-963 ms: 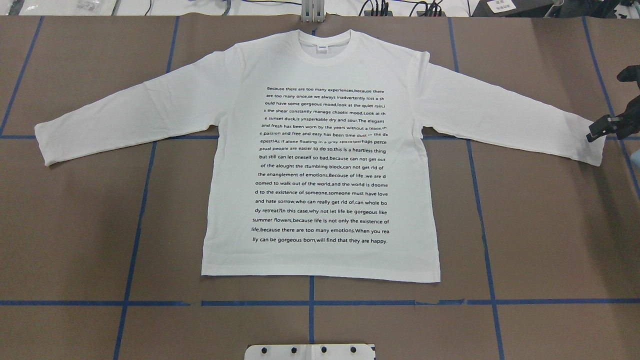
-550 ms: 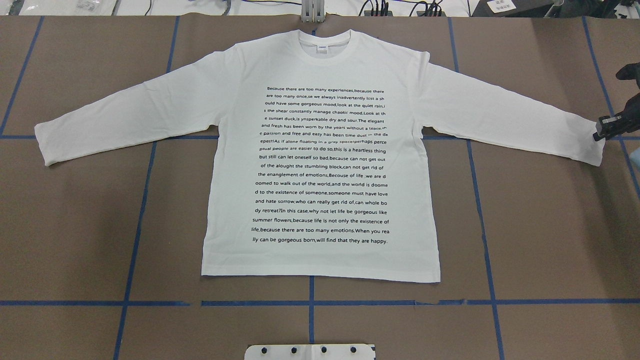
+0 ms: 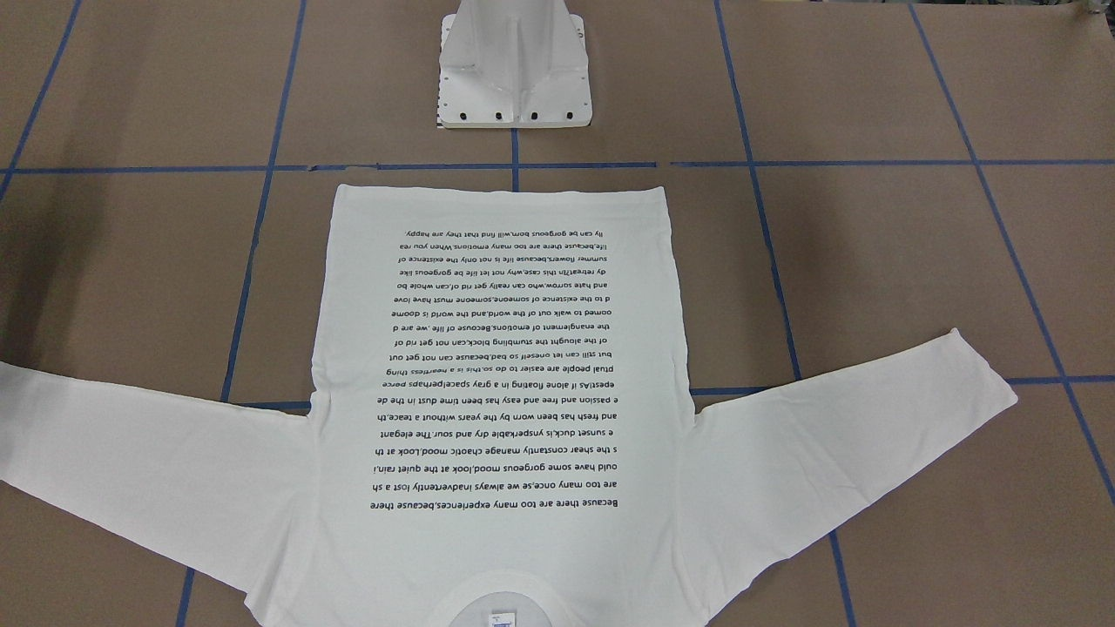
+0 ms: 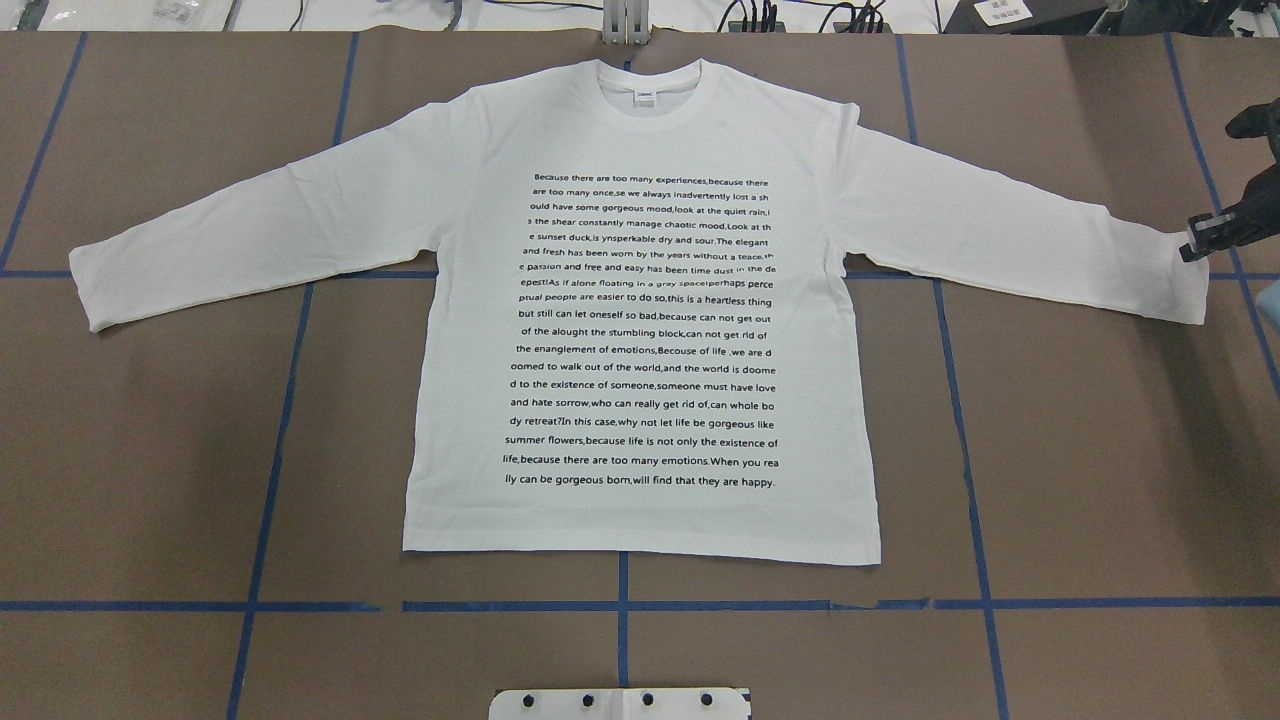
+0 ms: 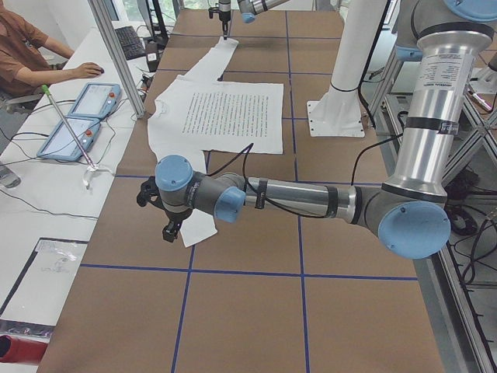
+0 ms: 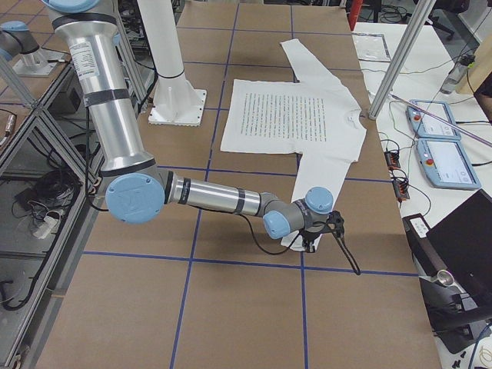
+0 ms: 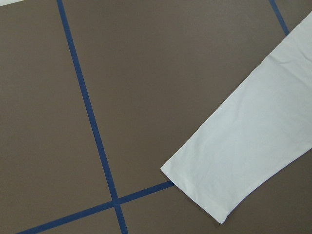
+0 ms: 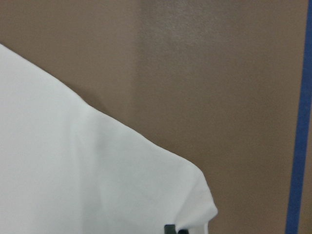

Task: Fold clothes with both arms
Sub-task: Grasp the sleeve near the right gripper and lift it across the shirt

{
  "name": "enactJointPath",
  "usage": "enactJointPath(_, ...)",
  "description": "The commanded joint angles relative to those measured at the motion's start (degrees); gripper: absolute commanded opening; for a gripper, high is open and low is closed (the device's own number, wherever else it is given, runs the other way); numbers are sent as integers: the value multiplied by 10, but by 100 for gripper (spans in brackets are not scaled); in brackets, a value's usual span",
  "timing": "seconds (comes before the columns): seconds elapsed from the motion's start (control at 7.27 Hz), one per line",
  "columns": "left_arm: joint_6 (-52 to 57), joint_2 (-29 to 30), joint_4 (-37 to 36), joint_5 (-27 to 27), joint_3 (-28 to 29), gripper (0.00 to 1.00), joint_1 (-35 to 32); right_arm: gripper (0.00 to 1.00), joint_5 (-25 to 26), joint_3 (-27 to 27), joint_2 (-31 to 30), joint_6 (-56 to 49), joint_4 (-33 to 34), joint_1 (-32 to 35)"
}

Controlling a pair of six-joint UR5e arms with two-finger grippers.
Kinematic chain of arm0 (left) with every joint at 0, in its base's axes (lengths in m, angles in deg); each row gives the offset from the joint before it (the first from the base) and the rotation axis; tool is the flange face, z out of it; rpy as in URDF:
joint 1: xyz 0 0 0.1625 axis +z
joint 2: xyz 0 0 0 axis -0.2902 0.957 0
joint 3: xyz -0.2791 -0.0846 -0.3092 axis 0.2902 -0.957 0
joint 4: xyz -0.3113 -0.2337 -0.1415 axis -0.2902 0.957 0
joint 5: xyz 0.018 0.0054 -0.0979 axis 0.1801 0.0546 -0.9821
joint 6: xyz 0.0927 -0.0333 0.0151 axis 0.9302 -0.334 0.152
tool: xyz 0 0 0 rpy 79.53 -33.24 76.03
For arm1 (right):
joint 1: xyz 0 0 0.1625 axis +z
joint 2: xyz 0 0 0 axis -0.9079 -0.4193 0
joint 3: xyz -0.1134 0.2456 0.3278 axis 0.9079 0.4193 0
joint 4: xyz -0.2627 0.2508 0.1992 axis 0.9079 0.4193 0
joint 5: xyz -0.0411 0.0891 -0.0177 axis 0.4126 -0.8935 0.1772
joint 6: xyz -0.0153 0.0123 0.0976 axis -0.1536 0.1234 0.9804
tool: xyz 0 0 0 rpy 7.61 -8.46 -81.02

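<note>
The large white long-sleeved shirt [image 4: 640, 330], printed with many lines of black text, lay flat and print-up across the middle of the brown cardboard-covered desk [image 4: 1100, 450]. Its round collar [image 4: 648, 85] was towards the desk's far edge and its hem towards the robot's edge. Its long axis, sleeve to sleeve, ran along the length of the desk, one cuff reaching towards each end.

The right cuff [image 4: 1195, 290] lay by the desk's right end, and the black two-finger right gripper [image 4: 1200, 242] sat on its far corner. In the right wrist view the cloth puckered towards the fingertips [image 8: 169, 228], so the gripper looked clenched on that corner of the shirt.

The left cuff [image 7: 195, 190] lay smooth and flat near the desk's left end. The black left gripper [image 5: 169, 231] hung above it, apparently not touching, and I could not tell whether it was released or clenched.

From each gripper the shirt's body lay inward, towards the desk's centre. Each arm was nearer its own sleeve, so a fold would likely carry each cuff inward along that axis over the print. The right side seemed ready, while the left had yet to take hold.

Blue tape lines [image 4: 620, 606] crossed the desk, and the white metal pedestal base [image 3: 514, 70] stood at the robot's edge.
</note>
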Motion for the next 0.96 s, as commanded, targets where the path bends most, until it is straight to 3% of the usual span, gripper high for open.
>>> enactJointPath(0.0, 0, 1, 0, 0, 0, 100, -1, 0, -43, -67, 3, 44, 1, 1)
enactJointPath(0.28, 0, 0, 0, 0, 1, 100, -2, 0, -60, -139, 33, 195, 0, -15)
enactJointPath(0.55, 0, 0, 0, 0, 2, 100, -2, 0, -59, -167, 121, 378, -3, -63)
enactJointPath(0.83, 0, -2, 0, 0, 3, 100, -2, 0, 1, -163, 225, 485, -1, -115)
